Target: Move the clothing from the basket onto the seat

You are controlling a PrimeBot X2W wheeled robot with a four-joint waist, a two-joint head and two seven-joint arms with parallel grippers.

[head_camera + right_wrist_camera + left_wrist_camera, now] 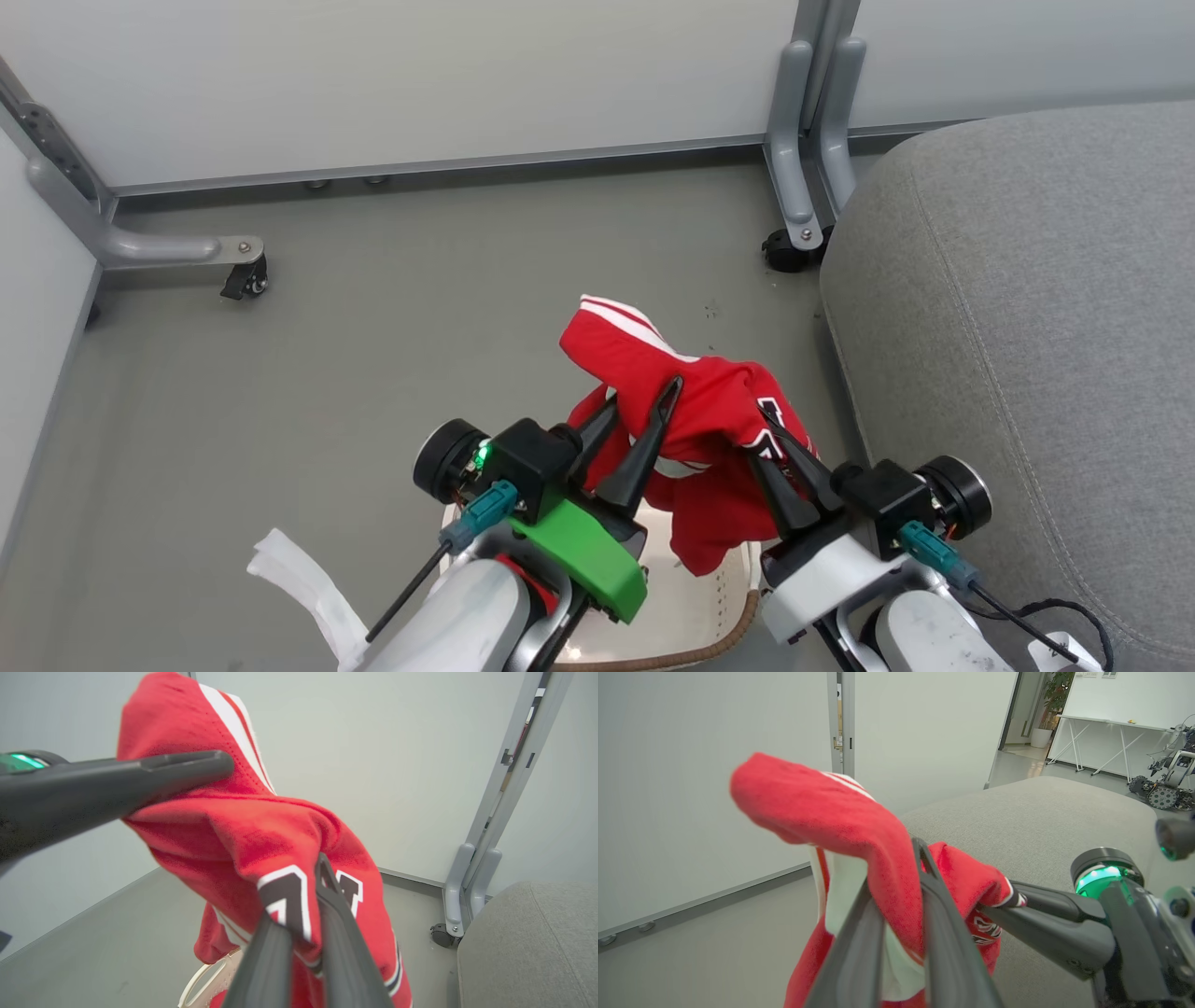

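The clothing (709,401), a red garment with white stripes and dark lettering, hangs in the air between my two grippers, above the basket (724,630). My left gripper (642,394) is opening on its striped end, and in the left wrist view the cloth (831,807) drapes over the fingers (943,933). My right gripper (767,415) is shut on the lettered part (285,896). The cream basket with its brown rim lies under my arms, its rim (205,975) peeking out below the cloth. The grey seat (1027,327) lies directly to the right.
Pale partition walls stand behind, on grey metal legs with castors (803,140) (168,247). A white strip (299,579) sticks out from my left arm at the lower left. Far off in the left wrist view are a white table and another robot (1162,788).
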